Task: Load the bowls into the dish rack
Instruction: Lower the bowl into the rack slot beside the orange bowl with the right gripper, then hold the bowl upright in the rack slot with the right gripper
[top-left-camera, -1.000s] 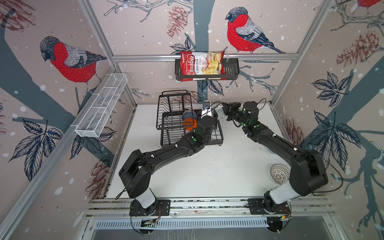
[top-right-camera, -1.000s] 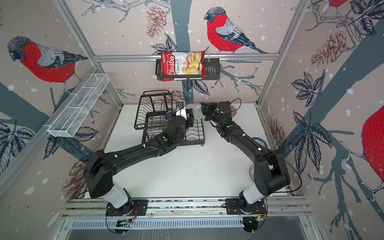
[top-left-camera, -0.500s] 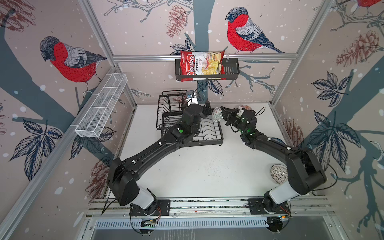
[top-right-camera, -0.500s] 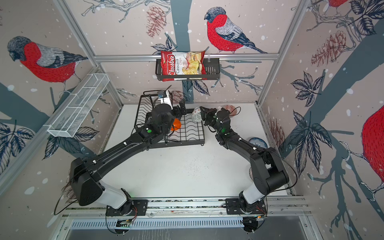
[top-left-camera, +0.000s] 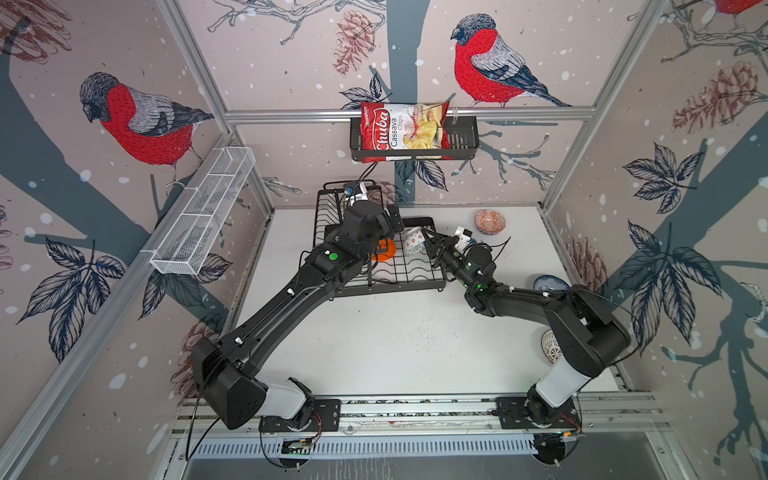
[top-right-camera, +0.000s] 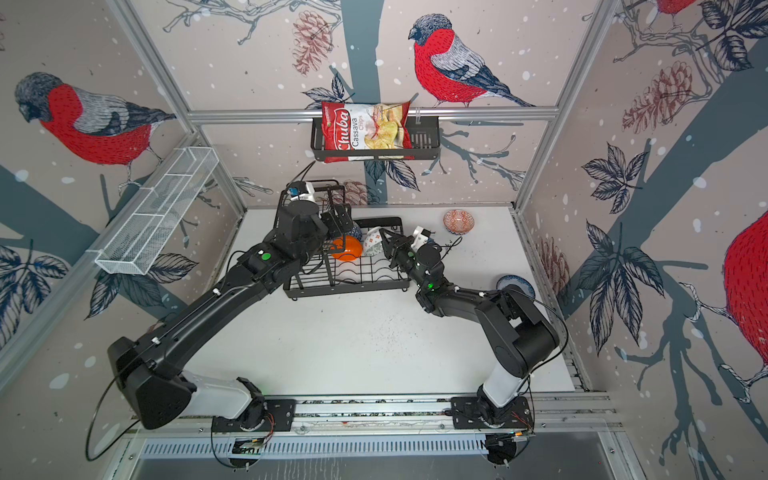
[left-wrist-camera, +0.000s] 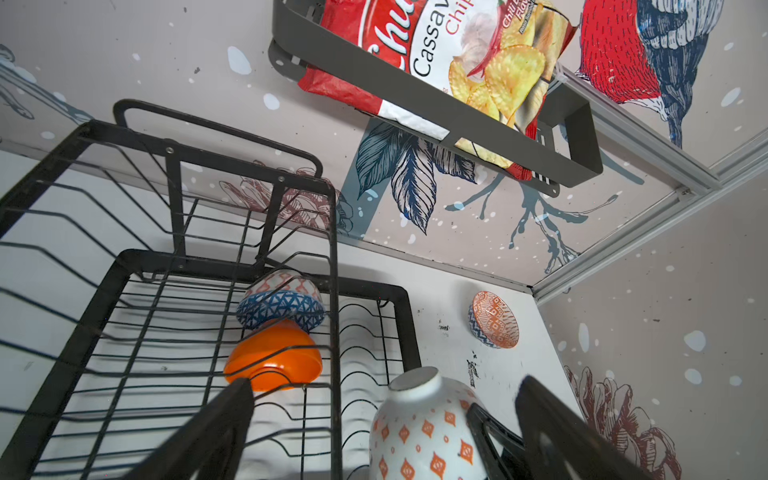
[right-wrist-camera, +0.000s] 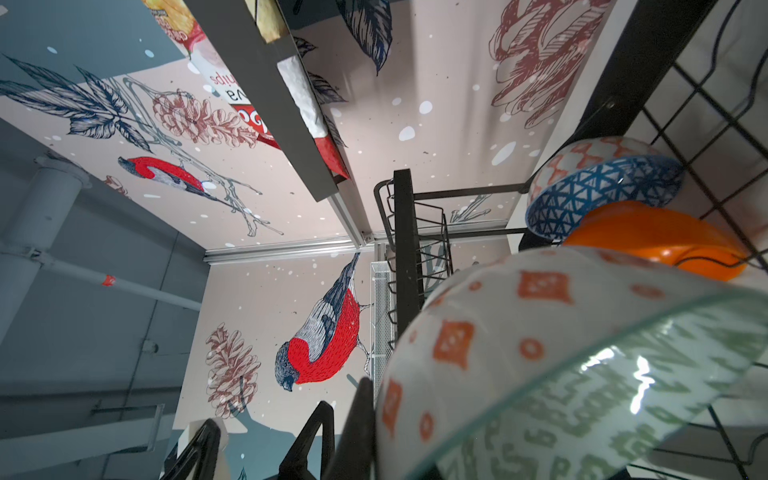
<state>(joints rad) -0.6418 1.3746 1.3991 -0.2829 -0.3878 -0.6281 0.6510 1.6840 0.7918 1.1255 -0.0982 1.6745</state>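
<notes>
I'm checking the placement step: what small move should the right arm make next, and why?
Probably lower the right tool a little, easing the orange-diamond bowl into the dish rack slot beside the orange bowl. The tool is shut on it; it looks tilted over the wires, not yet seated.

Bare tabletop (top-left-camera: 374, 353) before dish rack (top-left-camera: 395, 287)

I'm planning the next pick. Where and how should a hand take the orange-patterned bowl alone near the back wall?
By its rim, one finger inside and one outside, coming down from above onto the near edge. The orange-patterned bowl sits open side up on the table, so the thin rim is likely the easiest hold; the wall stands close behind.
</notes>
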